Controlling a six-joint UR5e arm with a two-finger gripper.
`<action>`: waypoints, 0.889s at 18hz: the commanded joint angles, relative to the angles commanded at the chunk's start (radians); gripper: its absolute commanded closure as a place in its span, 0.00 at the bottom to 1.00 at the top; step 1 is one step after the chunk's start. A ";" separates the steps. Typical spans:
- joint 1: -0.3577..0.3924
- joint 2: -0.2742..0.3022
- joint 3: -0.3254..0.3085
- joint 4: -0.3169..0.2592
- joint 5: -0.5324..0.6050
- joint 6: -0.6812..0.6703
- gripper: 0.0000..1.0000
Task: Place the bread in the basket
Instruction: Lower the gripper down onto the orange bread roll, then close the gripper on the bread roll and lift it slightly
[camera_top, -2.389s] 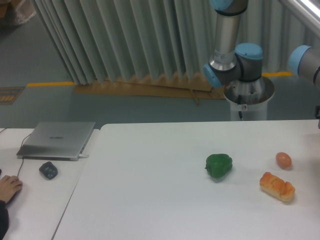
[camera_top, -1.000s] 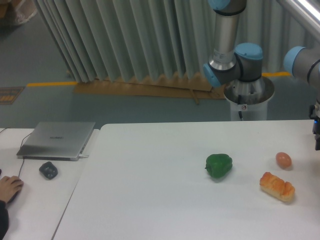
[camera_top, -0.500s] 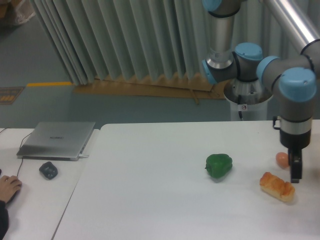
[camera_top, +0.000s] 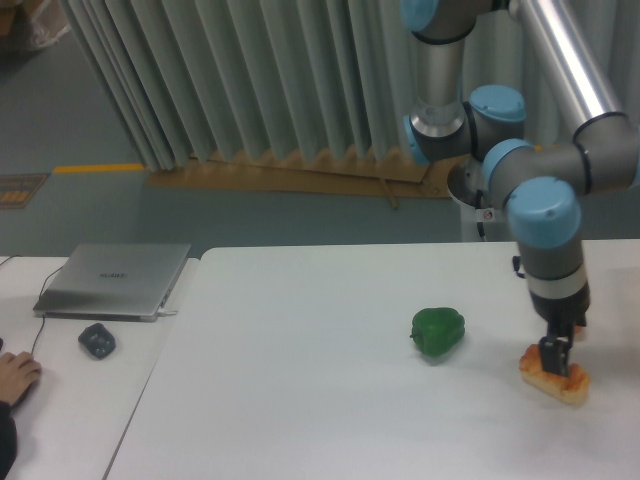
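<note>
- Fixed camera view, counts: one bread (camera_top: 553, 379), one green pepper (camera_top: 438, 331), one laptop (camera_top: 112, 280), one dark mouse (camera_top: 97, 341), one human hand (camera_top: 16, 378), and one robot arm (camera_top: 545, 215) with one gripper (camera_top: 554, 356).
- The bread, a lumpy golden-orange loaf, lies on the white table (camera_top: 300, 380) near its right edge, at about 4 o'clock from the pepper and a little apart from it.
- The gripper hangs straight down from the arm's blue-capped wrist, and its dark fingertips hover well above the bread, over the loaf's middle. Whether the fingers are spread or pressed together I cannot tell; they read as one dark shape against the crust.
- The pepper stands alone, right of the table's middle, at about 9 o'clock from the gripper.
- A second, lower side table (camera_top: 70, 400) adjoins the white one on the left. It carries the closed silver laptop, with the mouse at 6 o'clock from it, just off its front edge.
- The hand rests at the left edge of the frame, at about 8 o'clock from the mouse, with a dark sleeve below it.
- Room: a pleated grey curtain (camera_top: 250, 80) hangs behind the tables, brown cardboard (camera_top: 290, 175) lies along its foot, a yellow floor line (camera_top: 100, 167) runs on the grey-green floor, and the arm's round base (camera_top: 490, 195) stands behind the table's far edge.
</note>
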 joint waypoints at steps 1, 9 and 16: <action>-0.005 0.003 -0.012 0.003 0.000 -0.012 0.00; -0.017 0.000 -0.048 0.009 0.052 -0.018 0.00; -0.006 -0.024 -0.051 0.015 0.060 -0.015 0.00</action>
